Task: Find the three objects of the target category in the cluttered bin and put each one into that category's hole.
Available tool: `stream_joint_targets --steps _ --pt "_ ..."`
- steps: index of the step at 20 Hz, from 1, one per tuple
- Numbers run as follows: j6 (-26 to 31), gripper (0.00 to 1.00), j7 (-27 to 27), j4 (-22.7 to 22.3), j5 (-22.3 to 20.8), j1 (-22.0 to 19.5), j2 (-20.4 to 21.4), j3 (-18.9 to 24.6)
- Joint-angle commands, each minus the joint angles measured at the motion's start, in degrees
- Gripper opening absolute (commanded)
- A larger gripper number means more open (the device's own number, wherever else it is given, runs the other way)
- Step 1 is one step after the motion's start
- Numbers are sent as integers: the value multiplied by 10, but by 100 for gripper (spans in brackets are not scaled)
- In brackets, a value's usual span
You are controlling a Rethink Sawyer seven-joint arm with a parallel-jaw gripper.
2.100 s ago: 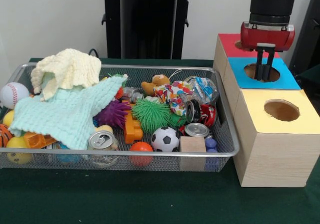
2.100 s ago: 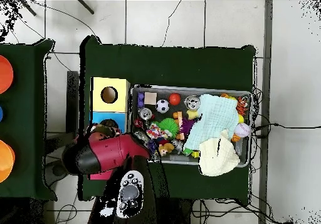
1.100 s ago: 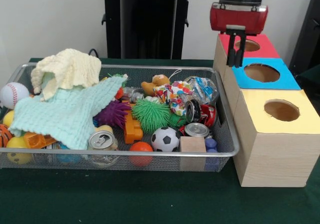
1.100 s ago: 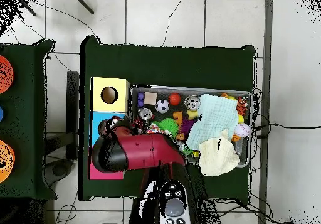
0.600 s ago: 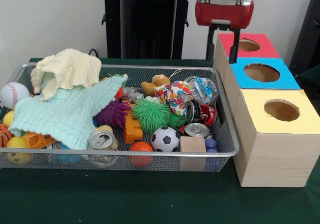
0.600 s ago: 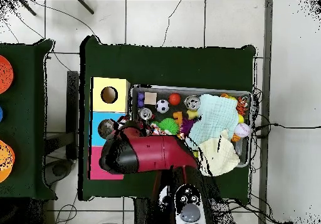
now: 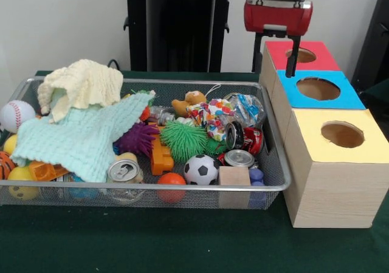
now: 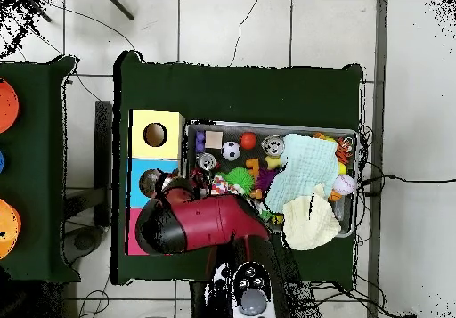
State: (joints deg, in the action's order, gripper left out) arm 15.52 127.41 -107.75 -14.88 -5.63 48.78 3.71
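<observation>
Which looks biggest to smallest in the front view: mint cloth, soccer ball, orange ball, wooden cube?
1. mint cloth
2-3. soccer ball and wooden cube look alike
4. orange ball

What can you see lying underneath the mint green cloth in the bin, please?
Peeking from under the mint green cloth: an orange toy, a yellow ball and a purple spiky ball. Anything beneath its middle is covered.

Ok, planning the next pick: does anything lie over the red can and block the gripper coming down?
Nothing visible covers the red can; it lies exposed by the bin's right wall, a silver can in front. The open gripper hangs by the red box.
</observation>
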Motion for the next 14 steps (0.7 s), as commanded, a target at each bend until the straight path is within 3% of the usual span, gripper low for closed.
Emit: stream_joint_targets --steps 1,4,8,14 --pt "13 100 76 -7 -3 34 -24 -50" --pt "-17 100 189 -4 55 86 -45 -122" --pt "-17 100 260 -10 140 109 -56 -157" --pt "-31 100 290 -17 243 126 -71 -181"
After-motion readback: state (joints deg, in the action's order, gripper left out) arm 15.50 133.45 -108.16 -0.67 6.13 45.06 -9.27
